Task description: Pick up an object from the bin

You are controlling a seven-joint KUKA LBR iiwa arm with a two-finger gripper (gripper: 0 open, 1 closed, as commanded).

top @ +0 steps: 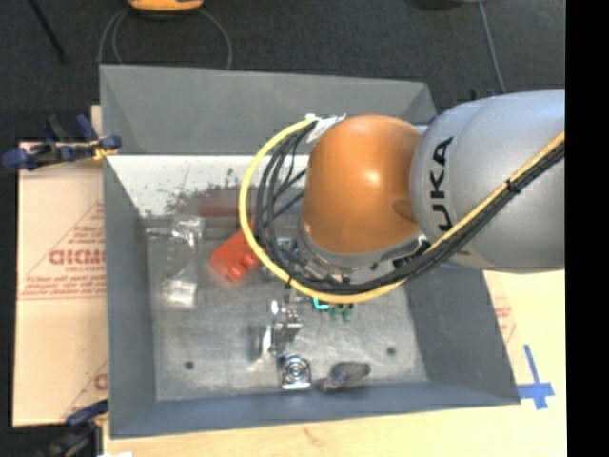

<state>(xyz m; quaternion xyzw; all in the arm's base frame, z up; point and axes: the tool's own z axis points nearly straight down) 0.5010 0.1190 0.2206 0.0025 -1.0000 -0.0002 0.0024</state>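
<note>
My gripper (319,301) hangs low over the middle of the bin, and most of it is hidden. A silvery metal piece (279,336) lies just below and left of it on the bin floor. Close beneath that is a shiny round metal part (295,373), with a dark grey lump (343,376) to its right near the front wall. An orange-red block (233,256) lies to the gripper's left, partly behind the arm's cables.
Two clear plastic pieces (182,230) (178,292) lie at the bin's left side. A dull red flat thing (221,203) rests by the back wall. The arm with its orange cover and cable loop spans the bin's right half.
</note>
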